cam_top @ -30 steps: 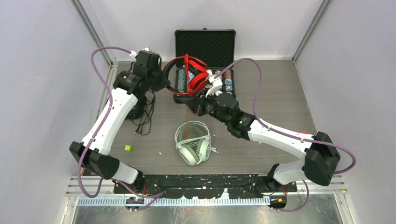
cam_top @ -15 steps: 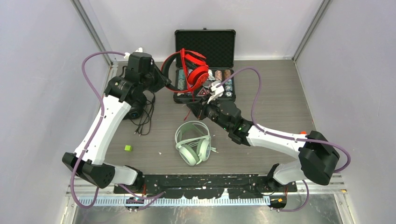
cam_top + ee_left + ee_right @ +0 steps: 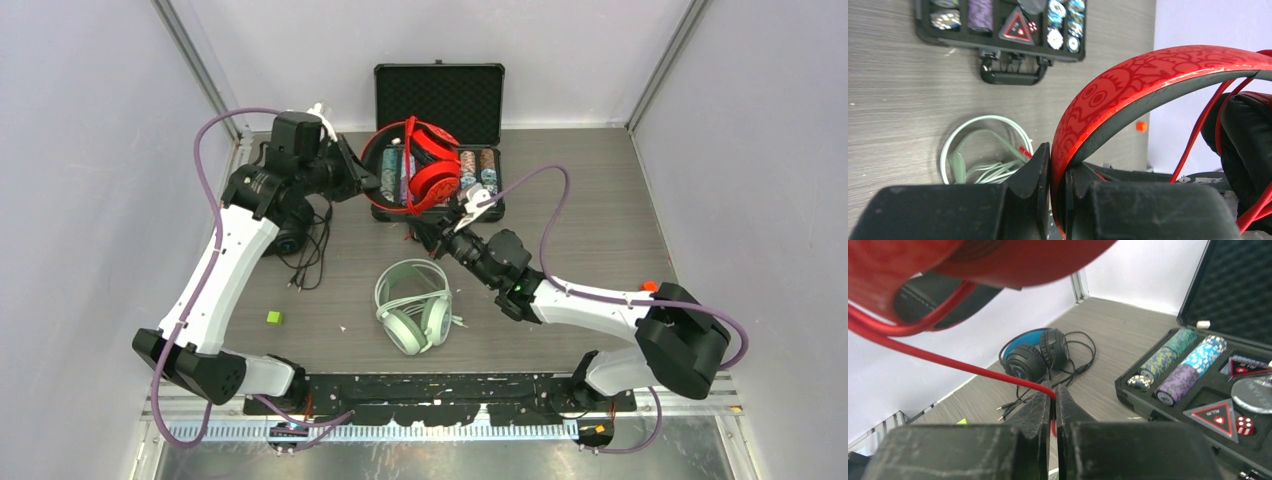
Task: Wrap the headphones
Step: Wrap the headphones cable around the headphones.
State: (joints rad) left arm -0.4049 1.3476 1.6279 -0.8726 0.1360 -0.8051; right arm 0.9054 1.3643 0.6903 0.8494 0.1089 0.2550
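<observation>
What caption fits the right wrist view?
Right pincer shut on the red cable, red headphones overhead, black headphones on the table beyond.

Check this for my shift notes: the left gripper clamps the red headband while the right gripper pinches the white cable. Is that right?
Not quite. The right gripper pinches the red cable, not a white one, as the right wrist view shows. The left gripper does clamp the red headband.

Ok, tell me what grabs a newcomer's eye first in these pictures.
The glossy red headphones, held aloft over the open poker-chip case at the far edge of the table: the left end effector clamps the headband, the right end effector pinches the red cable. Mint-green headphones lie mid-table.
</observation>
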